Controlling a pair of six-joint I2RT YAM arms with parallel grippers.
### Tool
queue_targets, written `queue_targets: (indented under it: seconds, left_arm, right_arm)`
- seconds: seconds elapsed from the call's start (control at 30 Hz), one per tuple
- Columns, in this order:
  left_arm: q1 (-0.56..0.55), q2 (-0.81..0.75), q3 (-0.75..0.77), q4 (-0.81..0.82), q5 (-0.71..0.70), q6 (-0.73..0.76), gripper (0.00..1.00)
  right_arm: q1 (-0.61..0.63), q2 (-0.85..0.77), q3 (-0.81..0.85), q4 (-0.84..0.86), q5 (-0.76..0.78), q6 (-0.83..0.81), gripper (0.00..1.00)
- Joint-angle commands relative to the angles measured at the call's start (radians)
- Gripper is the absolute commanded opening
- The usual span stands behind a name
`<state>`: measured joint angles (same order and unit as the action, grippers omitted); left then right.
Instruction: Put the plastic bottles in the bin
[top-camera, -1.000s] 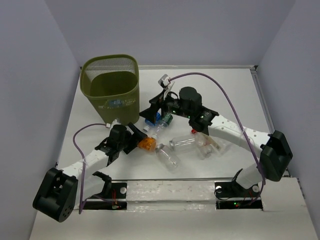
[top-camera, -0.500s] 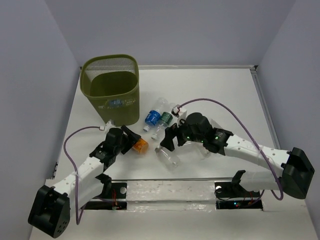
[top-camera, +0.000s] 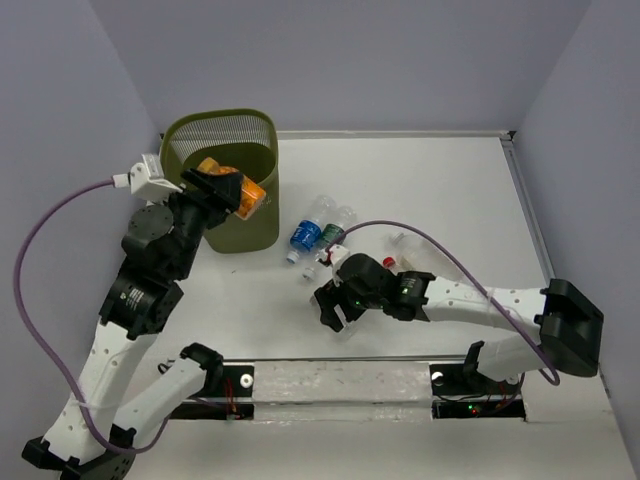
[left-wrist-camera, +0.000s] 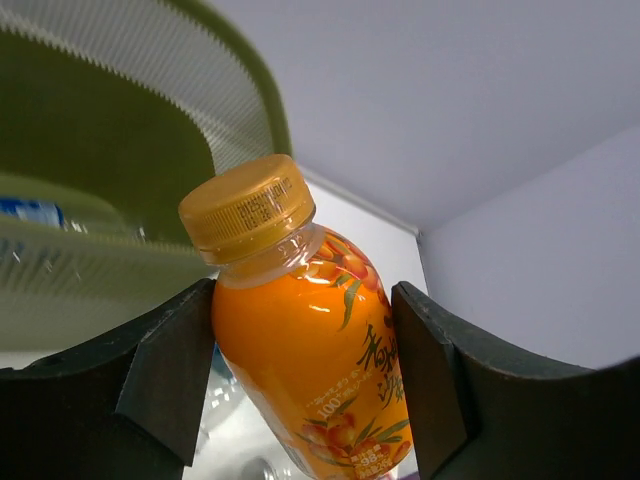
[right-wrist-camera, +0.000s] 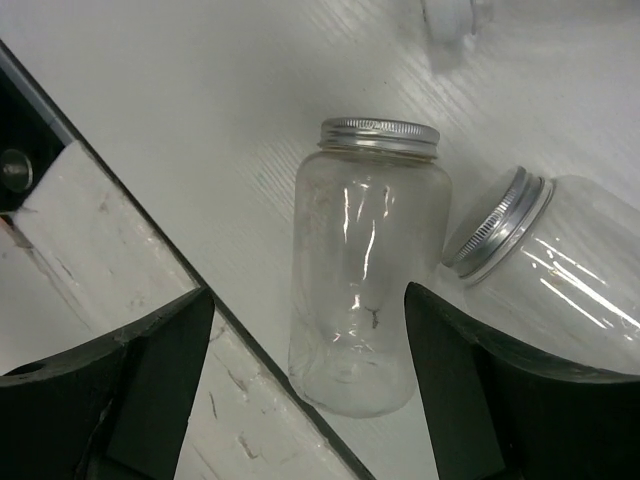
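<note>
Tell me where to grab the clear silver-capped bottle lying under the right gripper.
Grip the clear bottle across its mid-body, coming straight down. It lies on its side, a smooth cylinder, and the right gripper straddles it, open. Stay clear of the neck: a second bottle has its cap close beside the shoulder.

White bench (top-camera: 450, 180) spread out under it all, pale lavender walls closing in: back wall (top-camera: 340, 60), left wall (top-camera: 60, 150), right wall (top-camera: 600, 150). A thin metal rail (top-camera: 527, 215) runs down the bench's right edge. Along the near edge sits a scuffed white strip (top-camera: 340, 378), seen close up from the right wrist (right-wrist-camera: 150, 330).
</note>
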<state>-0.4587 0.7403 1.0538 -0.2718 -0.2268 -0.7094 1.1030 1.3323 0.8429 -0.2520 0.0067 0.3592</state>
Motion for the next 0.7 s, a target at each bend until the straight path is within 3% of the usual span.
queue_targets:
  seconds: [0.0, 0.2, 0.27, 0.4, 0.5, 0.53, 0.57, 0.63, 0.67]
  left_arm:
    - [-0.003, 0.1, 0.149, 0.008, -0.192, 0.204, 0.49]
    - [0.0, 0.267, 0.334, 0.137, -0.388, 0.347, 0.51]
    - [0.015, 0.455, 0.484, 0.155, -0.475, 0.446, 0.52]
    - [0.037, 0.563, 0.57, 0.157, -0.532, 0.514, 0.52]
    - [0.069, 0.622, 0.56, 0.192, -0.565, 0.553, 0.53]
    - [0.081, 0.631, 0.549, 0.21, -0.597, 0.57, 0.53]
    - [0.089, 0.648, 0.545, 0.221, -0.605, 0.591, 0.55]
    - [0.1, 0.66, 0.543, 0.209, -0.597, 0.591, 0.61]
    - [0.101, 0.66, 0.538, 0.204, -0.594, 0.582, 0.78]
  right_arm:
    - [0.04, 0.057, 0.061, -0.023, 0.084, 0.003, 0.81]
    - [0.084, 0.122, 0.079, -0.032, 0.128, -0.005, 0.84]
    - [0.093, 0.168, 0.088, -0.035, 0.133, -0.011, 0.91]
    - [0.103, 0.203, 0.099, -0.032, 0.168, -0.014, 0.91]
    - [0.103, 0.225, 0.108, -0.027, 0.2, -0.016, 0.86]
    - [0.103, 0.226, 0.108, -0.021, 0.205, -0.016, 0.83]
    - [0.103, 0.219, 0.107, -0.018, 0.208, -0.014, 0.65]
    - [0.103, 0.199, 0.102, -0.01, 0.213, -0.009, 0.5]
    - [0.103, 0.171, 0.099, -0.006, 0.214, -0.009, 0.42]
